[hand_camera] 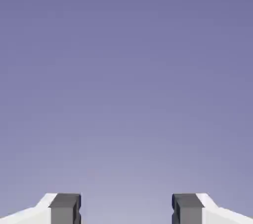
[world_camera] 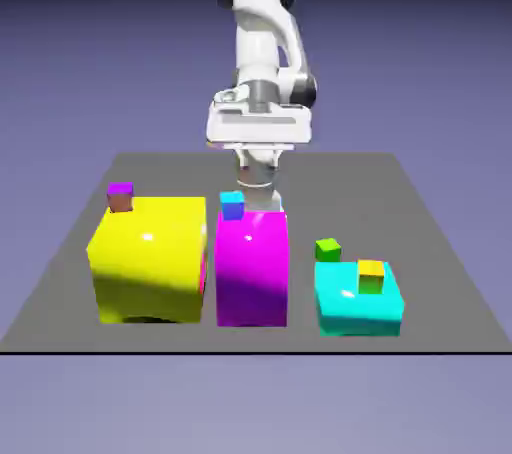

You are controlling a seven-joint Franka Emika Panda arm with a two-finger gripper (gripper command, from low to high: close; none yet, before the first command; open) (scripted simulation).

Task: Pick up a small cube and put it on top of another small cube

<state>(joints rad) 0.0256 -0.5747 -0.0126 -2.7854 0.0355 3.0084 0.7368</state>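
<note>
Grey table, green cube beside cyan block

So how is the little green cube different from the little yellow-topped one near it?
The green cube is green all over; the yellow-topped cube has a yellow top and a green side. The green cube rests on the grey table, behind the cyan block; the yellow-topped cube sits on that block. Both look similarly tiny.

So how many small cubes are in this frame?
4: purple-topped cube on the yellow block, blue cube on the magenta block, green cube on the table, yellow-topped cube on the cyan block. Others may be hidden.
</note>
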